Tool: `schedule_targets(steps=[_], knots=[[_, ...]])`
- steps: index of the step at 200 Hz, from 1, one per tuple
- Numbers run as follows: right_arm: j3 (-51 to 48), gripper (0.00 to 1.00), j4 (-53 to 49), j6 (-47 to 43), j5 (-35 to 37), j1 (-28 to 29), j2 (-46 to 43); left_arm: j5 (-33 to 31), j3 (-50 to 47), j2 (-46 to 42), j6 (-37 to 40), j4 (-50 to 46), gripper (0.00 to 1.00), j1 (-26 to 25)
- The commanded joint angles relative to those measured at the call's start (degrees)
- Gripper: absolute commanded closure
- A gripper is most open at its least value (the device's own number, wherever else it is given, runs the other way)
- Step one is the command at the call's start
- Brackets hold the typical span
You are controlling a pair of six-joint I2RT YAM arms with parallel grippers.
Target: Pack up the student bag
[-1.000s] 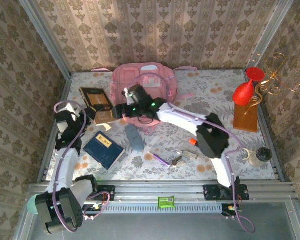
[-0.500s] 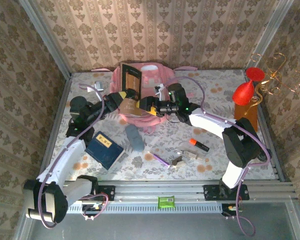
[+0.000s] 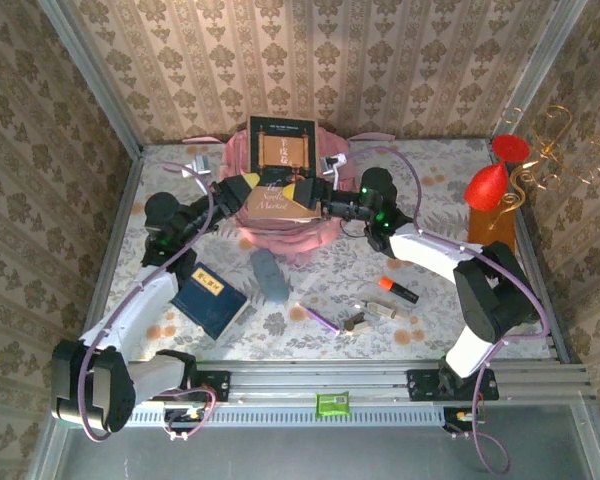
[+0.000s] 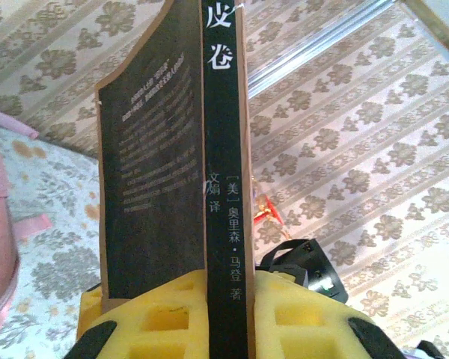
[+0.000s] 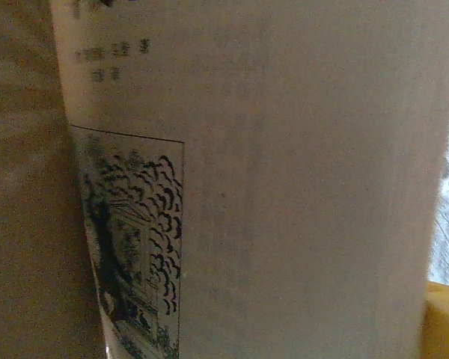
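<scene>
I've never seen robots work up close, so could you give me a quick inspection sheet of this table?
Surface: flowered cloth, lying flat.
Job's things: pink bag at the back; dark book upright above it, the lower part of its cover tan.
Clutter: blue book, grey pouch, purple pen, orange-tipped marker, red vase on a wooden board.
Grippers: left gripper shut on the dark book; right gripper open beside the same book.
Cables: pale purple cables loop off both arms.
Surroundings: wallpapered walls; metal rail at the near edge.
</scene>
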Motion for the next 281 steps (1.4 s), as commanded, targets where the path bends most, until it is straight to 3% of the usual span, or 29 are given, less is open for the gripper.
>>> schedule_targets(steps=[1, 36, 133, 162, 227, 247, 266, 281], knots=[[1.07, 0.00, 7.22, 1.58, -1.66, 0.32, -1.09, 1.22, 2.56, 0.24, -3.39, 8.11, 1.00, -0.46], [0.94, 0.01, 13.69, 4.56, -1.58, -0.27, -1.24, 0.59, 2.16, 1.07, -4.06, 7.88, 1.00, 0.14], [-3.76, 0.22, 20.00, 9.80, 1.08, -4.16, -2.25, -0.37, -0.34, 2.45, -2.71, 4.10, 1.00, 3.70], [-2.26, 0.35, 15.83, 9.48, 1.52, -4.16, -1.60, 0.42, 0.07, 2.79, -0.07, 1.19, 1.00, 3.42], [-3.20, 0.85, 10.81, 8.98, 2.33, -5.44, -0.87, 0.32, 0.12, 7.66, 5.42, -3.52, 1.00, 1.60], [-5.12, 0.99, 8.48, 8.66, 2.67, -7.53, -1.86, -0.34, 0.69, 9.99, 9.51, -6.96, 0.81, 1.15], [-7.10, 1.00, 2.03, 6.01, 3.00, -10.91, -4.23, -3.17, 1.10, 11.69, 17.51, -11.95, 0.58, 0.84], [-7.95, 1.00, -8.79, 0.57, 4.02, -14.10, -7.54, -8.04, 3.11, 13.02, 27.52, -20.12, 0.47, -0.48]])
